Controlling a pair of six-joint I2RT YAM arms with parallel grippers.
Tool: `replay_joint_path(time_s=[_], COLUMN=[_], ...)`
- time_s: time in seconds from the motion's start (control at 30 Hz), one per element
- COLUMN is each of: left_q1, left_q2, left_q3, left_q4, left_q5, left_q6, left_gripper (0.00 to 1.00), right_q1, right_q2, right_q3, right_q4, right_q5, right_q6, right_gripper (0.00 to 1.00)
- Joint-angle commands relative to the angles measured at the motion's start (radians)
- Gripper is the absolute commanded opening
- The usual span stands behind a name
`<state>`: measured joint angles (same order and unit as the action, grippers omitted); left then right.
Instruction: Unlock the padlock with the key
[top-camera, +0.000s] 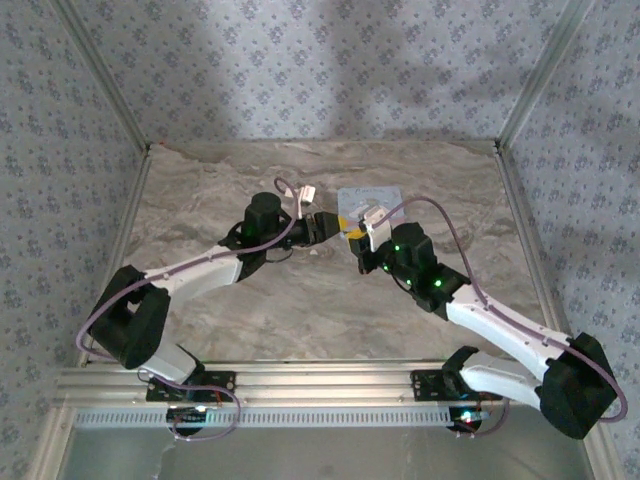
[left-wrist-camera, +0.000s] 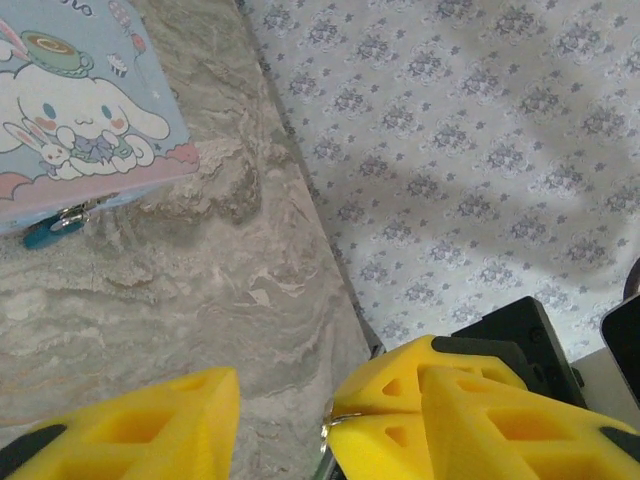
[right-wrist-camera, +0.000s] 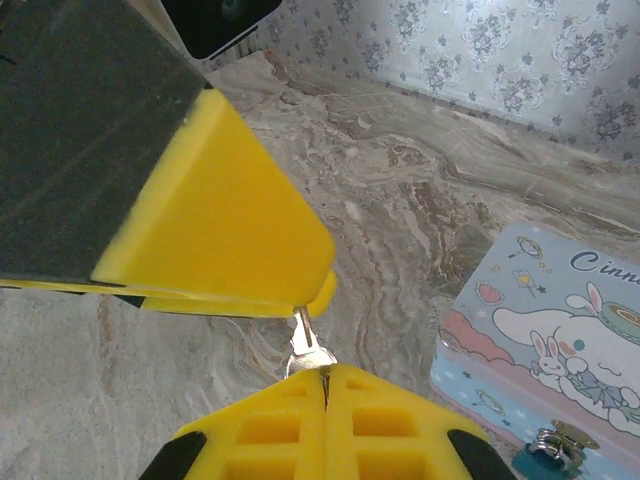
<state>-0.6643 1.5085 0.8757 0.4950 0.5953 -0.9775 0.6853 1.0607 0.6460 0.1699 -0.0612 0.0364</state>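
We clamp the small silvery metal key (right-wrist-camera: 307, 345) in the right end effector (right-wrist-camera: 325, 372); the left end effector (left-wrist-camera: 285, 400) stands half-open alongside. The tiny dark-blue padlock (right-wrist-camera: 530, 462) hangs right of the right end effector. An off-centre pinch may twist the key loose.

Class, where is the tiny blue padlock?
Left wrist view, far left: the tiny dark blue padlock sits at the silvery clasp of the pastel cartoon box.
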Motion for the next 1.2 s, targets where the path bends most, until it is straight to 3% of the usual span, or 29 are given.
replay_joint_path(time_s=[0.0, 0.23, 0.47, 0.67, 0.73, 0.97, 1.17], left_q1=[-0.007, -0.009, -0.009, -0.009, -0.009, -0.009, -0.009], left_q2=[0.012, 0.014, 0.014, 0.006, -0.001, -0.037, -0.054], left_q3=[0.029, 0.029, 0.031, 0.032, 0.031, 0.036, 0.035], left_q4=[0.059, 0.059, 0.042, 0.018, -0.001, -0.048, -0.057], left_q5=[0.019, 0.018, 0.016, 0.008, -0.003, -0.021, -0.017], left_q6=[-0.006, -0.005, 0.007, 0.034, 0.055, 0.116, 0.142], left_gripper=[0.43, 0.23, 0.16, 0.0, 0.0, 0.0, 0.0], right_q1=[0.009, 0.012, 0.013, 0.008, -0.002, -0.119, -0.293], right_q2=[0.01, 0.021, 0.025, 0.023, 0.016, -0.03, -0.025], right_q3=[0.035, 0.035, 0.038, 0.039, 0.032, -0.006, -0.07], right_q4=[0.031, 0.046, 0.054, 0.047, 0.045, 0.054, 0.238], right_q5=[-0.017, -0.015, -0.011, -0.012, -0.024, -0.203, -0.516], right_q6=[0.021, 0.044, 0.063, 0.074, 0.09, 0.174, 0.369], right_gripper=[0.0, 0.0, 0.0, 0.0, 0.01, 0.31, 0.5])
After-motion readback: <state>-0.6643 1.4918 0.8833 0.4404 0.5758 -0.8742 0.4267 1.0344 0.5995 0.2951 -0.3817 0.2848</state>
